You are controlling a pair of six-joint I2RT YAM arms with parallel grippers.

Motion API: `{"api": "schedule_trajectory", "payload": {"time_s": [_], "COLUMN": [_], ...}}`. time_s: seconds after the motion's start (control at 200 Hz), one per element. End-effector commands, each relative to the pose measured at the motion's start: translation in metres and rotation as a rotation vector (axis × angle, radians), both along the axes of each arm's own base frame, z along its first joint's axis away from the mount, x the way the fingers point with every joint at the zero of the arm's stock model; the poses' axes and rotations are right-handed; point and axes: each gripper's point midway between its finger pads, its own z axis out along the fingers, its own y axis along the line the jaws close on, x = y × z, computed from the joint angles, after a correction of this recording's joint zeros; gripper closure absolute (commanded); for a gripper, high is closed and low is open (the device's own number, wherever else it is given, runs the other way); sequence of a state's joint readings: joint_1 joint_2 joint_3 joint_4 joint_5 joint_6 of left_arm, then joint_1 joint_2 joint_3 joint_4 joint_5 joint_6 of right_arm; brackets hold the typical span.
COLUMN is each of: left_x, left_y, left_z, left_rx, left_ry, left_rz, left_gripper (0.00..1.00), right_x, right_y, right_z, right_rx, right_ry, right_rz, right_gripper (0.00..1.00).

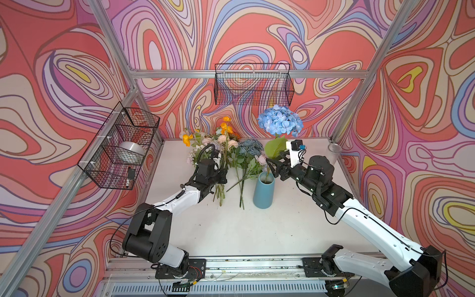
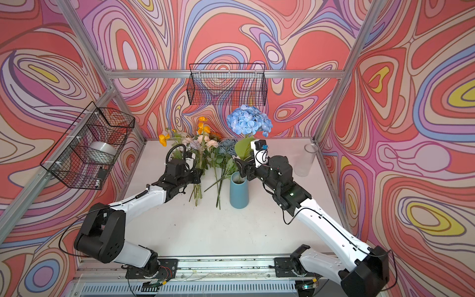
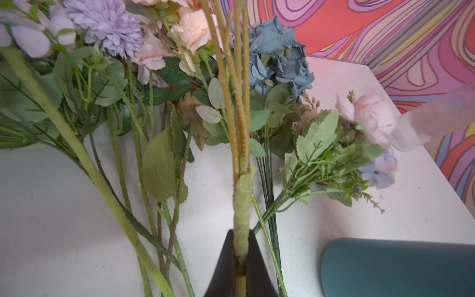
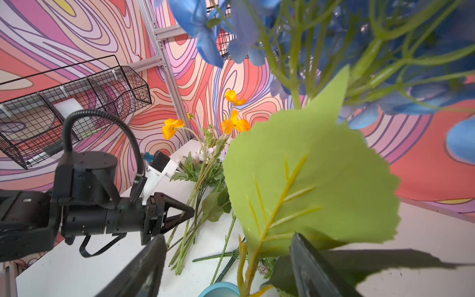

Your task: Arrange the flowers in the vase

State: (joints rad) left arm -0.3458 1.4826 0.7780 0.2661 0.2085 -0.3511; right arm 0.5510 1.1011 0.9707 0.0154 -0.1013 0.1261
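Left gripper [image 3: 241, 244] clamped on flower stem [image 3: 243, 195], forearm [image 1: 180, 198] low, right gripper [image 4: 227, 237] spread wide over vase [image 1: 262, 195]

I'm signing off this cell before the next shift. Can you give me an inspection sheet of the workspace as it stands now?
Surface: white tabletop, a few dark specks.
Job's things: blue vase upright, blue hydrangea standing in it; loose flowers piled beside it.
Clutter: clear cylinder standing in the far right corner.
Grippers: left tool shut on the orange flower stem; right tool open, its fingers either side of the hydrangea's stem.
Cables: black hose looped over the left wrist; loose wires at the base rail.
Surroundings: swirl-patterned walls; aluminium frame; back wire basket; left wire basket holding a silvery round item.
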Motion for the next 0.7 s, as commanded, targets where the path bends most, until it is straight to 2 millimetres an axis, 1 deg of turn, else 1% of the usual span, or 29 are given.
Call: {"api": "schedule_trajectory", "payload": {"time_s": [0.0, 0.09, 0.16, 0.31, 0.401, 0.536, 0.621, 0.691], "left_x": [0.001, -0.007, -0.014, -0.03, -0.043, -0.068, -0.084, -0.097], "left_y": [-0.01, -0.013, -0.014, -0.017, -0.017, -0.022, -0.032, -0.045], "left_z": [0.054, 0.077, 0.097, 0.137, 0.159, 0.186, 0.199, 0.207], "left_rx": [-0.139, -0.174, -0.214, -0.294, -0.349, -0.384, -0.352, -0.318], "left_ry": [-0.25, -0.314, -0.362, -0.431, -0.48, -0.558, -0.61, -0.641], "left_rz": [-0.048, -0.082, -0.096, -0.126, -0.142, -0.173, -0.215, -0.273], "left_gripper": [1.0, 1.0, 1.0, 1.0, 1.0, 1.0, 1.0, 1.0], "right_x": [-0.009, -0.019, -0.023, -0.022, -0.024, -0.023, -0.022, -0.02], "right_y": [0.006, 0.018, 0.027, 0.046, 0.059, 0.074, 0.084, 0.093], "right_z": [0.015, 0.018, 0.018, 0.018, 0.025, 0.039, 0.048, 0.056], "right_rx": [0.011, 0.026, 0.057, 0.152, 0.214, 0.232, 0.217, 0.219], "right_ry": [-0.051, -0.041, -0.015, 0.078, 0.101, 0.084, 0.063, 0.065], "right_rz": [0.062, 0.151, 0.208, 0.296, 0.366, 0.421, 0.45, 0.488], "right_gripper": [0.22, 0.22, 0.24, 0.28, 0.31, 0.32, 0.32, 0.32]}}
